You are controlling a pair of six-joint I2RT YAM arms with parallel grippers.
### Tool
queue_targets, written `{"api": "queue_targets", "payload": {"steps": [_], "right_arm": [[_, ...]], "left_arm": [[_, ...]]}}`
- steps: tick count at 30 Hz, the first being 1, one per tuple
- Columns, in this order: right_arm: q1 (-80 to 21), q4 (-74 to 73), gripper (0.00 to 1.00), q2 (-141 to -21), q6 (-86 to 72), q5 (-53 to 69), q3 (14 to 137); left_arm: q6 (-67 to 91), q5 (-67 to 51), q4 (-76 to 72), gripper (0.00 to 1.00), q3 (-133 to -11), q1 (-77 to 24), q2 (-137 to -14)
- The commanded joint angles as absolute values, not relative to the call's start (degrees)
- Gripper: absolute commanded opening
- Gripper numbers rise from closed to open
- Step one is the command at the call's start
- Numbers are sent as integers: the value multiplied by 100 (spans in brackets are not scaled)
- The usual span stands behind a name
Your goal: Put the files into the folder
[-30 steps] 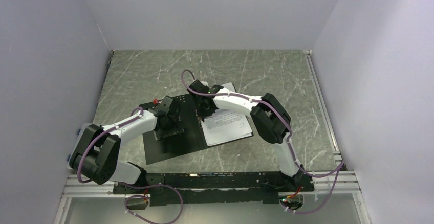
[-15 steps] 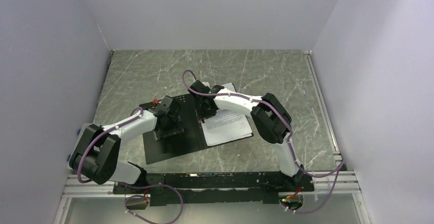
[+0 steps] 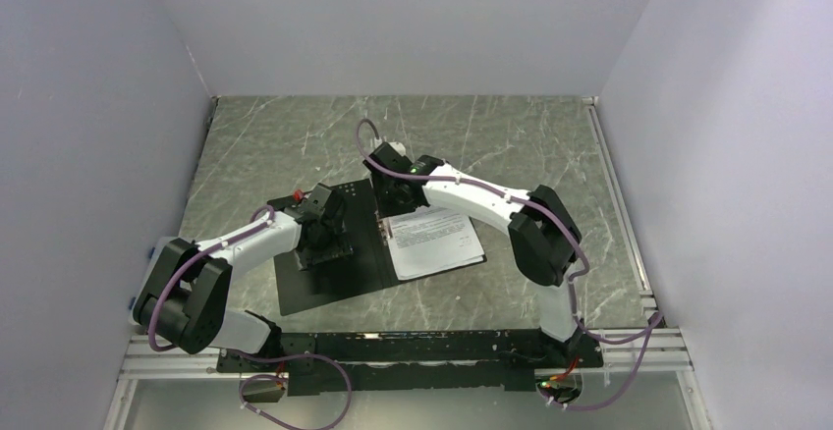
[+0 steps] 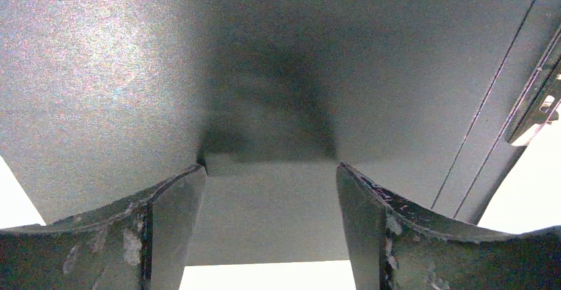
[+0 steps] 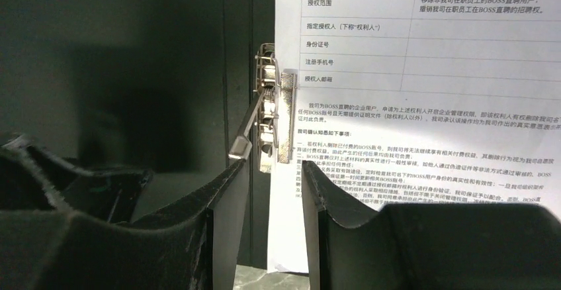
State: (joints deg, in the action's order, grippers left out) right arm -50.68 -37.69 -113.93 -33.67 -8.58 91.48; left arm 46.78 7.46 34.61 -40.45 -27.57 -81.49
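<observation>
A grey marbled surface [image 3: 295, 145] is seen under everything. On it a folder [image 3: 314, 288] is laid open with its black inside upward, one half spread to each side of the right claw [image 3: 391, 194].

The left half lies directly beneath the left claw [image 3: 324, 234]. This claw's fingers are spread wide with nothing between them, and in its wrist view only dull black cover is seen ahead of it. It is judged to be set there so that the cover is kept flat and the folder is stopped from sliding while the other half is worked on. Whether its fingertips actually touch the cover cannot be told.

The papers [image 3: 442, 243] are found on the right half, just to the right of the right claw, with their left edge drawn up to the spine. They are white and flat, printed with a ruled form at the top and dense black paragraphs below, and are set slightly askew to the folder.

The right claw is parted by a narrow gap and nothing is gripped in it. It is poised just short of the metal clip [image 5: 270, 114], whose lever appears raised beside the paper edge. Pressing that lever down is judged to be the step in hand.
</observation>
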Motion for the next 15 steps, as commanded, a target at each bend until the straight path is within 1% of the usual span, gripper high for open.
{"api": "queue_targets", "payload": {"steps": [1, 15], "right_arm": [[-5123, -3937, 40, -11045, -3360, -1050, 9358], [-5378, -4069, 36, -11408, -3239, -903, 9950]], "left_arm": [[4993, -106, 2938, 79, -3313, -2786, -8816], [4972, -138, 2902, 79, -3272, -2785, -8850]]}}
